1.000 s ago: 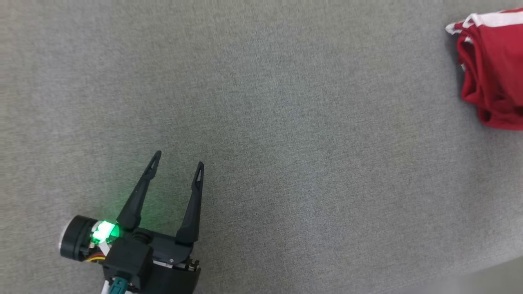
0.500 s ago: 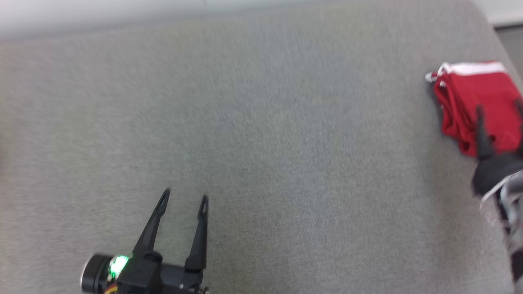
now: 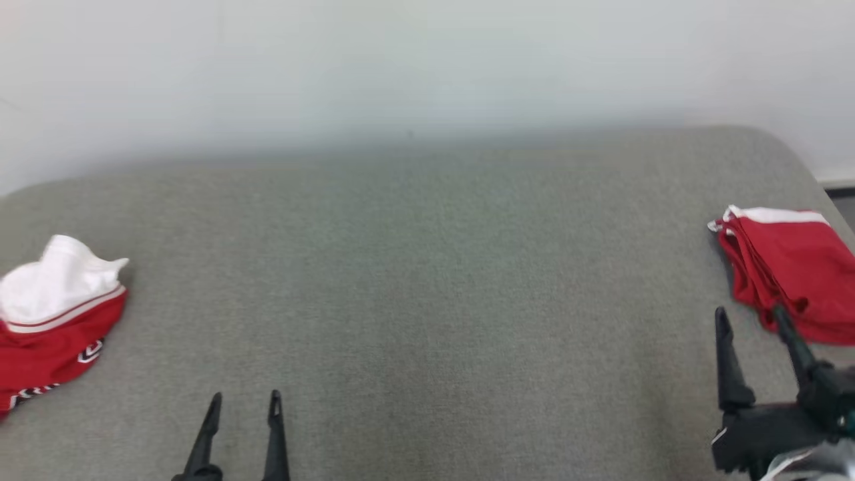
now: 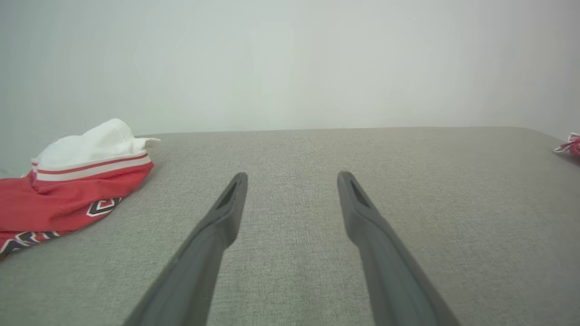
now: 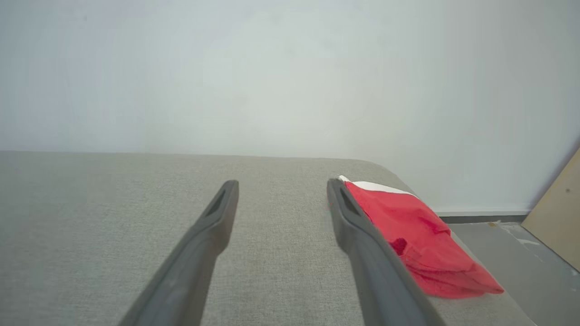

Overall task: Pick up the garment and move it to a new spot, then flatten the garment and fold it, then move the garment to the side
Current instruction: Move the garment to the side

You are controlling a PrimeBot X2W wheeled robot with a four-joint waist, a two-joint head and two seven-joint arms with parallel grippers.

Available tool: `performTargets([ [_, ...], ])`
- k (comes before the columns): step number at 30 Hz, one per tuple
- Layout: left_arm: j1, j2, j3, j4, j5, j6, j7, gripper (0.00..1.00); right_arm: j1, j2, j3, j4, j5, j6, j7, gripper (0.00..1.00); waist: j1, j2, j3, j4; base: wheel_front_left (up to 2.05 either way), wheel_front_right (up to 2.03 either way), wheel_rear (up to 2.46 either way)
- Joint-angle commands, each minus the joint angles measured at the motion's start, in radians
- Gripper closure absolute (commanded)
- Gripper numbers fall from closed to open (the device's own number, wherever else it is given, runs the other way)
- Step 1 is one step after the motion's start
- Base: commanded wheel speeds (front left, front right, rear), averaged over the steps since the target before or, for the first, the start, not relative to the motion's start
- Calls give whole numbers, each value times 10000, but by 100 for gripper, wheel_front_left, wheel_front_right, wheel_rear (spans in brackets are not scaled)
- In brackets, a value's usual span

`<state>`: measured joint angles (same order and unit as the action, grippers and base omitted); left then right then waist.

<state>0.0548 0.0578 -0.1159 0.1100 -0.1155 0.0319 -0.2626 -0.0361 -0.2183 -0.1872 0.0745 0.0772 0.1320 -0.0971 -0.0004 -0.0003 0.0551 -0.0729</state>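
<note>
At the far left of the grey fabric-covered bench (image 3: 427,280) lies a crumpled red garment with a white upper part, a white-and-red striped band and dark diamond marks (image 3: 53,321). It runs off the left edge of the head view. In the left wrist view this crumpled red garment (image 4: 68,194) sits to the left of the fingers, well apart from them.

The left tool (image 3: 245,397) shows at the near edge, left of centre. Its two long dark fingers are spread and released, with bare grey cloth between them. The left wrist view shows the same left tool (image 4: 292,176) with nothing in it.

The middle of the bench is plain grey fabric, and a pale wall (image 3: 427,67) rises behind its far edge.

The right tool (image 3: 748,312) stands near the right edge, jaws apart and grasping nothing. Its right finger crosses the near-left corner of a folded red garment with a white band along its far edge (image 3: 788,274). I cannot tell whether the two are touching. In the right wrist view the right tool (image 5: 282,182) points toward the wall. The folded red garment (image 5: 408,231) lies just beside its right finger, by the bench's rounded far-right corner.

Right of the bench are a grey floor (image 5: 498,244) and a tan board (image 5: 555,213) leaning at the edge.
</note>
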Motion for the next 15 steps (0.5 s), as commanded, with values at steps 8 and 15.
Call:
performTargets([
  [8, 387, -55, 721, 179, -223, 104, -30, 0, 1285, 1378, 164, -893, -31, -20, -76, 0, 4, 3, -890, 499, 0, 0, 0],
  [15, 441, -68, 910, 261, -120, -49, -30, 0, 1462, 1591, 615, 64, 113, -20, -569, 0, 4, 3, -925, 343, 0, 0, 0],
])
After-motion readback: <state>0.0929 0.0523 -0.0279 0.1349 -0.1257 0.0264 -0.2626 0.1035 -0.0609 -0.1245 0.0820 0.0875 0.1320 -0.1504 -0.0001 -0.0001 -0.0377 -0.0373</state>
